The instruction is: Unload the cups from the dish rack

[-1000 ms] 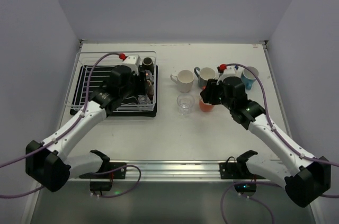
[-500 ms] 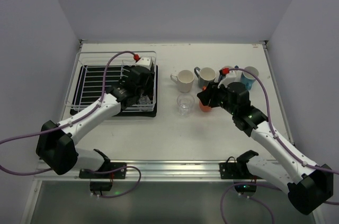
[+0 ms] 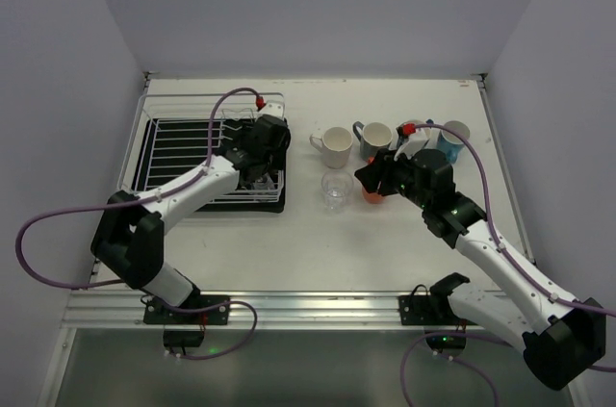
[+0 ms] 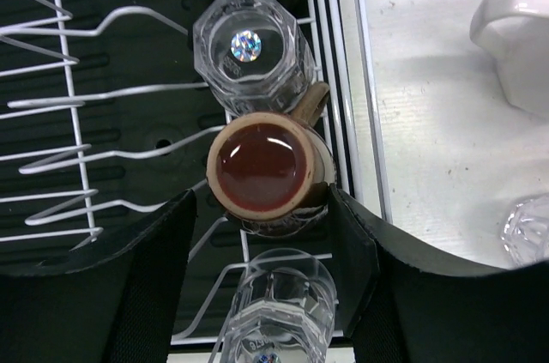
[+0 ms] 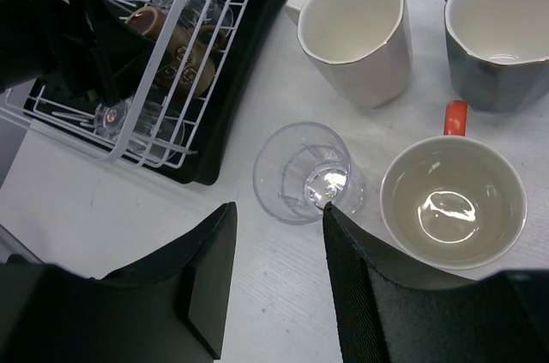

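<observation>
Brown cup [image 4: 262, 166], in dish rack [image 3: 173, 152], straddled by left tool [image 4: 262, 198]

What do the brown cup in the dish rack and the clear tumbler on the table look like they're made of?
The brown cup is likely glazed ceramic: its glossy reddish surface shows a sharp light reflection. The clear tumbler is see-through with bright glints, so probably glass, though clear plastic can't be ruled out.

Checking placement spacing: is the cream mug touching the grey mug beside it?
Apart. The right wrist view shows a strip of bare table between the cream mug and the grey mug.
</observation>
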Available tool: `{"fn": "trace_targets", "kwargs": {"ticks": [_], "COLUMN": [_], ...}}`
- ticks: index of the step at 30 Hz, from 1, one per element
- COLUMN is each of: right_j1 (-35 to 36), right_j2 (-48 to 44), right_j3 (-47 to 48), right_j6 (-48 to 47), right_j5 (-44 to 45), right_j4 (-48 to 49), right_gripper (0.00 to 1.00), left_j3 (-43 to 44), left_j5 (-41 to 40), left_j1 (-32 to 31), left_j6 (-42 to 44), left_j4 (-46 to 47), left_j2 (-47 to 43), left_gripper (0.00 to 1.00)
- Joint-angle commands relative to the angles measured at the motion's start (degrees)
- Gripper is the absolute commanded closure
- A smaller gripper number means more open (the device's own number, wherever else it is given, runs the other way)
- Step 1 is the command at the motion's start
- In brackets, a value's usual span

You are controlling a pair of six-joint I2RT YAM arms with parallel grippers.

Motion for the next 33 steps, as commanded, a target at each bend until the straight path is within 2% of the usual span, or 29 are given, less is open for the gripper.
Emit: {"fn": "trace_targets", "kwargs": {"ticks": [1,6,11,13,15,22,27,33], "right_j1": [0.2,0.2,0.1,0.2,0.2,0.2,0.2,0.1], "right_j2": [-0.1,0.1,0.4,0.4,0.8,1.9,2.1,2.3], "right_j3": [-0.2,-0.3,-0.2,-0.2,-0.1,0.0,0.0,-0.1], "right_j6": [0.4,0.3,0.3,0.3,0.4,0.7,0.7,0.8], "right_j5": [-1.1,-1.5,-2.1,-2.2,-2.5,-3.3,-3.2,-3.4], "right_j4": [2.8,2.8,2.7,2.8,2.9,3.7,3.8,3.9], "right_gripper": [0.52,0.52,0.52,0.52,0.52,0.52,0.52,0.52], "left_j3": [3.2,3.0,2.1,1.3,-0.5,-4.6,-4.2,-2.9], "left_j5": [-1.8,-1.5,2.6,3.8,4.9,7.4,9.3,6.7], "left_j1": [-0.2,0.4,1.9,1.9,1.9,1.8,1.7,1.7], "left_j6": [0.2,0.1,0.1,0.1,-0.5,-2.1,-2.7,-1.3], "left_j4": [3.4,4.5,6.5,7.1,7.6,8.8,6.5,7.3], "left_j2": [1.9,2.7,3.0,1.8,-0.5,-8.6,-9.8,-9.1], "left_gripper": [0.33,0.31,0.23,0.23,0.28,0.29,0.28,0.28]}}
